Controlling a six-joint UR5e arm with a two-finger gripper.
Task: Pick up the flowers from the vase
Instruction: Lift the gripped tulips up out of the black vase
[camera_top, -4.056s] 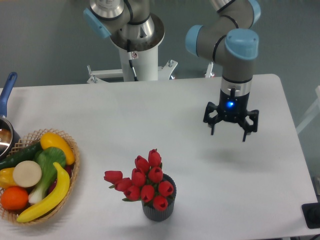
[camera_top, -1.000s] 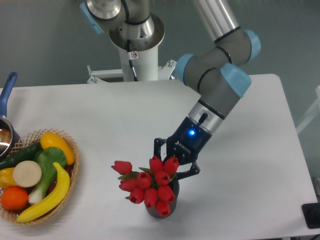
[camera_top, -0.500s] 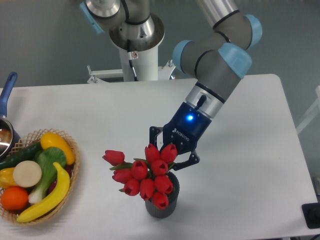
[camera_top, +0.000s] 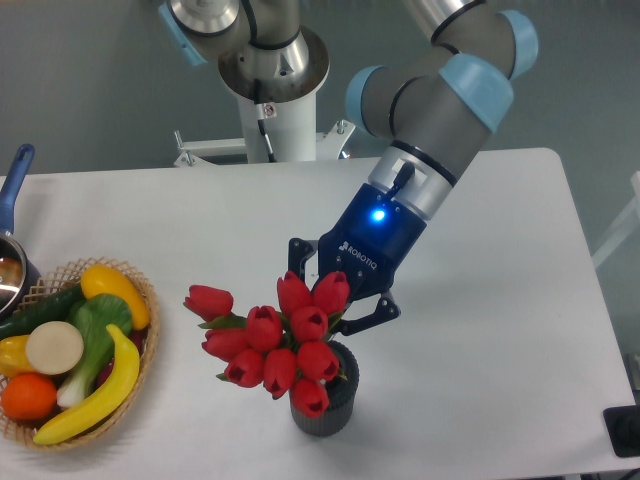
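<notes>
gripper (camera_top: 322, 300): fingers clamped on the flowers (camera_top: 272, 342) behind the top buds
vase (camera_top: 322, 405): directly under the flowers, stems hidden

Robotics lab bench. White table (camera_top: 200, 215) against a plain grey wall (camera_top: 80, 80); arm's pedestal base (camera_top: 280, 120) bolted at the rear edge.

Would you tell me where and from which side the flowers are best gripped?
Probably at the stems just under the buds, coming from the rear right as the gripper does: the flowers fan out wider than the vase, so the narrow neck suits two fingers.
</notes>
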